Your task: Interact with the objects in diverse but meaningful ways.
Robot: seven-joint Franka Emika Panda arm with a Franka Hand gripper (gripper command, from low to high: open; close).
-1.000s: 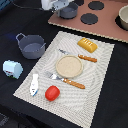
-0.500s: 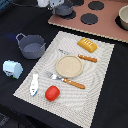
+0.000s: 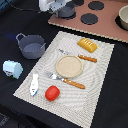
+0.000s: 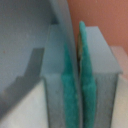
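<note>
- Woven placemat — round plate at centre, knife and fork alongside.
- Dark grey pot off the mat, exterior view's left.
- Bread loaf, tomato, white bottle on the mat.
- Milk carton near the pot.
- Gripper — teal pads closed on the rim of the small grey pot.

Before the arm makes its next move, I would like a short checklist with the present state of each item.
1. Tool shut, holding nothing: not ok, it has the small grey pot by its rim; in the wrist view the teal pads nearly meet.
2. Tool is away from the placemat: ok.
3. Pot upright and empty: ok.
4. Tomato free on the placemat: ok.
5. Bread loaf unobstructed: ok.
6. White bottle upright: not ok, lying down.
</note>
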